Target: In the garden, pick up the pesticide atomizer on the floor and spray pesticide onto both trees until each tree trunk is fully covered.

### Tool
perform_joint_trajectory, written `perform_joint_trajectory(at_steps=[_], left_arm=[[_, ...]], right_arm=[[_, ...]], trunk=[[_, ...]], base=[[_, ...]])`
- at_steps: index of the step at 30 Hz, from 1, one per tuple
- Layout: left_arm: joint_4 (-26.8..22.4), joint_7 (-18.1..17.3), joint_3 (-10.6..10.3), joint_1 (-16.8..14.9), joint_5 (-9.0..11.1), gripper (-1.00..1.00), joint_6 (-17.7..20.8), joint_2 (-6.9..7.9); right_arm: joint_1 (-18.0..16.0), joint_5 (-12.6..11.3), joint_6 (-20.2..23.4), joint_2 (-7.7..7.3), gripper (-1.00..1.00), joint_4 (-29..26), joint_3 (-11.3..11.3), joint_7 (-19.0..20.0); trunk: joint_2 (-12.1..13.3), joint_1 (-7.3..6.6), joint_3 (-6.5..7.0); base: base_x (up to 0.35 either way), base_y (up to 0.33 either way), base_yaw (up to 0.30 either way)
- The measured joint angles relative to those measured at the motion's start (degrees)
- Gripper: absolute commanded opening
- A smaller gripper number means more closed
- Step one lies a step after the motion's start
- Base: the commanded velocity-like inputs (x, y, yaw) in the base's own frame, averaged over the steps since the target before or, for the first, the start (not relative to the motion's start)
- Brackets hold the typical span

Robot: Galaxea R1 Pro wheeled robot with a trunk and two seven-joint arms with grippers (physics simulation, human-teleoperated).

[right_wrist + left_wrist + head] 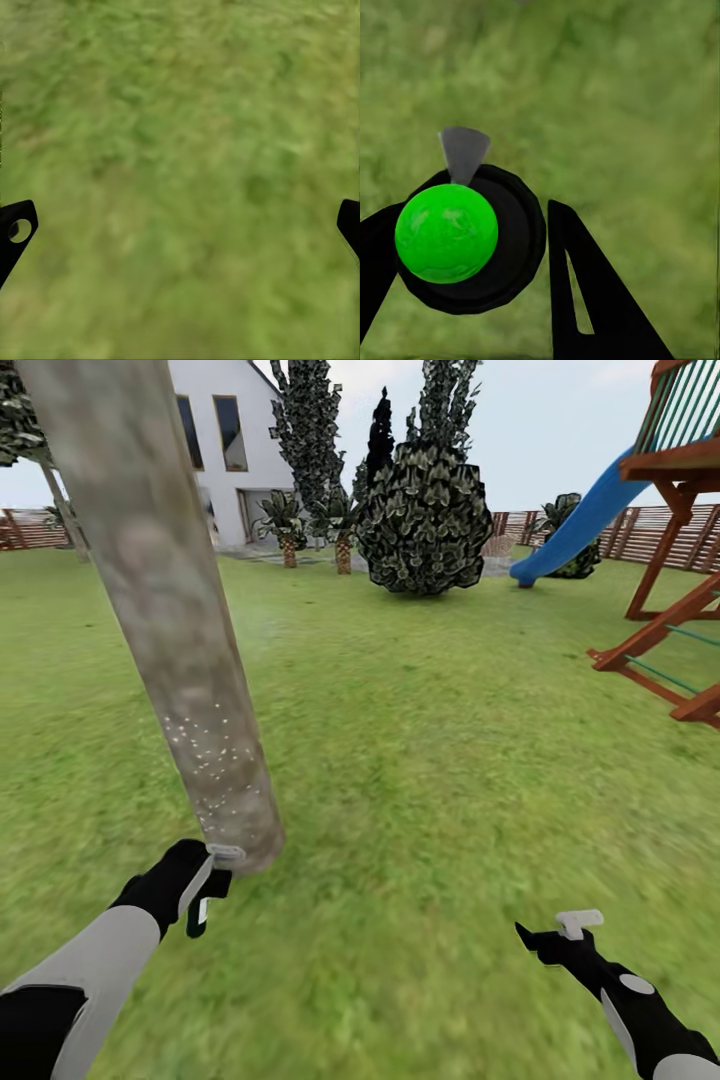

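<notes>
We stand on the blurry green grass floor of the fenced garden, with the thick mottled grey-tan tree trunk as our landmark. It leans up and out of frame, and fine white specks dot its lower part near the base.

Our left gripper sits right at the foot of that trunk, on the near side. In the left wrist view its black fingers close around a round dark bottle body with a bright green top and a small grey nozzle piece pointing away from it. This is the pesticide atomizer, seen end-on; its cap reads green here. In the head view a pale grey tip shows at the gripper, almost touching the trunk base.

Our right gripper hovers over bare grass well to the right of the trunk. In the right wrist view its two black fingertips sit far apart at the frame edges, spread wide with nothing between them but lawn.

Beyond the trunk, farther back: a white house, a dense dark round bush with tall dark cypress-like trees behind it, short palms by the house, a brown slatted wooden fence, and to the right of all this a red-brown wooden play frame with a blue slide.
</notes>
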Motion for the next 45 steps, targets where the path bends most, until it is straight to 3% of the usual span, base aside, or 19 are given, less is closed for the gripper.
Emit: perform_joint_trajectory(at_steps=[2,5,8,22,34,45], left_arm=[[0.0,-0.1,0.1,0.0,0.6,-1.00,0.1,0.01],[0.1,0.2,1.0,0.0,5.2,-1.00,0.0,0.23],[0.1,0.5,1.4,0.0,6.1,-1.00,0.0,0.34],[0.2,0.6,1.4,0.1,5.9,-1.00,-0.2,0.21],[0.2,0.6,1.4,0.1,5.9,-1.00,-0.2,0.09],[0.2,0.7,1.3,0.1,5.8,-1.00,-0.2,-0.07]], right_arm=[[0.0,0.0,0.0,0.01,1.00,0.0,0.0,0.0],[0.0,0.0,0.0,-0.06,1.00,-0.1,0.0,0.0],[0.0,0.0,0.0,0.11,1.00,0.0,0.1,0.0],[0.0,0.0,-0.1,0.13,1.00,0.0,0.0,-0.1],[0.0,0.0,0.0,0.10,1.00,0.1,0.0,-0.1],[0.0,0.0,0.0,0.17,1.00,0.1,0.1,0.0]], trunk=[[0.0,0.00,0.00],[0.0,0.00,0.00],[0.0,0.00,0.00],[0.0,0.00,0.00],[0.0,0.00,0.00],[0.0,0.00,0.00]], base=[[-0.015,-0.284,0.276],[-0.061,-0.275,0.277],[-0.007,-0.278,0.186],[0.155,-0.268,0.012],[0.244,-0.234,0.255],[0.138,-0.284,0.016]])
